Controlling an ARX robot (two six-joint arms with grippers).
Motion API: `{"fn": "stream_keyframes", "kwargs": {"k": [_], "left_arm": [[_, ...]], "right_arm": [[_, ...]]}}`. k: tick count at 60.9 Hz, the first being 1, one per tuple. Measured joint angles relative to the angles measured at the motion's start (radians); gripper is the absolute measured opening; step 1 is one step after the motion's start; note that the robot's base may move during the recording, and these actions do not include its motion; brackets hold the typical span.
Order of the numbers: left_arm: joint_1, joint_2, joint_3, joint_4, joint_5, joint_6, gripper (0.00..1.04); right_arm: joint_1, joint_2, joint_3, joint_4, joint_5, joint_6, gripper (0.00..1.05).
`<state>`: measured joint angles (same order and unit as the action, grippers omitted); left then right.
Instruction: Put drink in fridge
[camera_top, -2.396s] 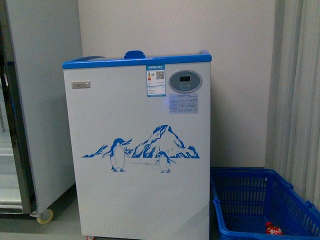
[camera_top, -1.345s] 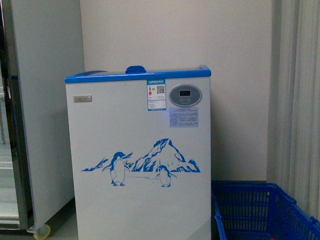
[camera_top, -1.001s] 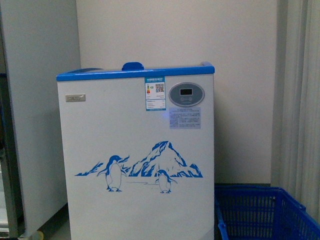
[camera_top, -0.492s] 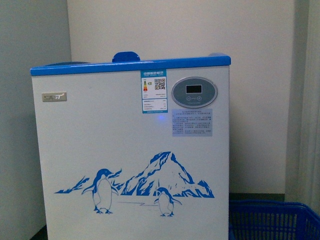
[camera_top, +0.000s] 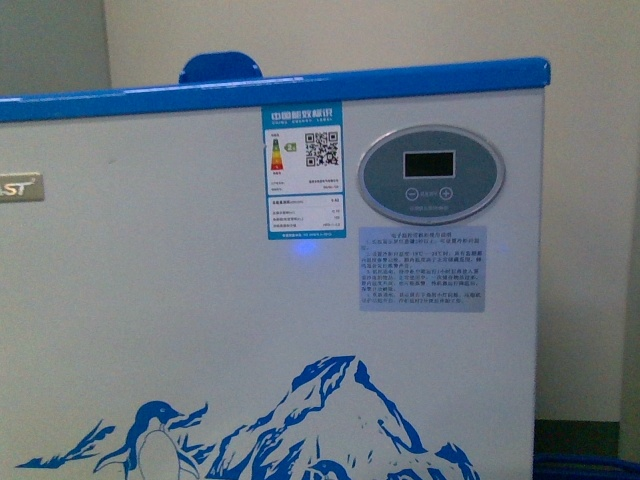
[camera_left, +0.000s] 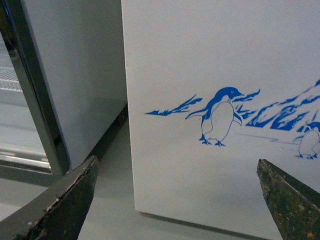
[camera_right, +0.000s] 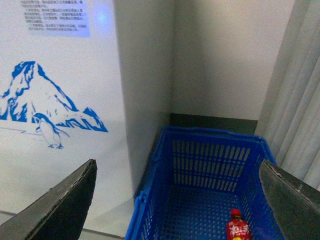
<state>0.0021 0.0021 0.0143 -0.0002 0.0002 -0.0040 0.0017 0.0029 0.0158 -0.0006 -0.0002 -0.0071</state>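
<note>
Red drink (camera_right: 238, 226) in blue basket (camera_right: 215, 133)

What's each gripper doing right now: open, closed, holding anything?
Left gripper: open, empty, facing the fridge.
Right gripper: open, empty; the drink sits in the blue basket.

The white metal chest fridge (camera_top: 180, 300) has a bright blue rim (camera_top: 300, 92), a blue penguin-and-mountain picture (camera_left: 220, 117), a grey oval control panel (camera_top: 431, 174) and a blue-headed paper label (camera_top: 304, 170) with small coloured bars. The slotted plastic basket (camera_right: 210, 160) is blue. The small drink bottle (camera_right: 239, 229) is red-wrapped with white lettering. The tall flat-sided cabinet (camera_left: 75, 65) is plain grey.
</note>
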Motion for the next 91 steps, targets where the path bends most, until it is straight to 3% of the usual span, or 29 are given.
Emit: {"fn": "stream_keyframes", "kwargs": {"k": [31, 36, 39, 48, 57, 64, 78, 91], "left_arm": [[0.000, 0.002, 0.000, 0.000, 0.000, 0.000, 0.97], [0.000, 0.002, 0.000, 0.000, -0.001, 0.000, 0.97], [0.000, 0.002, 0.000, 0.000, 0.002, 0.000, 0.97], [0.000, 0.002, 0.000, 0.000, 0.000, 0.000, 0.97], [0.000, 0.002, 0.000, 0.000, 0.000, 0.000, 0.97], [0.000, 0.002, 0.000, 0.000, 0.000, 0.000, 0.97], [0.000, 0.002, 0.000, 0.000, 0.000, 0.000, 0.97], [0.000, 0.002, 0.000, 0.000, 0.000, 0.000, 0.97]], "right_arm": [[0.000, 0.002, 0.000, 0.000, 0.000, 0.000, 0.97], [0.027, 0.141, 0.089, -0.204, 0.179, 0.122, 0.97], [-0.019, 0.344, 0.155, -0.269, 0.268, 0.190, 0.97], [-0.143, 0.935, 0.248, 0.026, 0.250, 0.195, 0.97], [-0.143, 1.543, 0.415, 0.294, 0.285, 0.164, 0.97], [-0.135, 1.901, 0.570, 0.370, 0.357, 0.164, 0.97], [-0.142, 2.227, 0.743, 0.409, 0.447, 0.152, 0.97], [-0.218, 2.516, 0.897, 0.503, 0.572, 0.062, 0.97]]}}
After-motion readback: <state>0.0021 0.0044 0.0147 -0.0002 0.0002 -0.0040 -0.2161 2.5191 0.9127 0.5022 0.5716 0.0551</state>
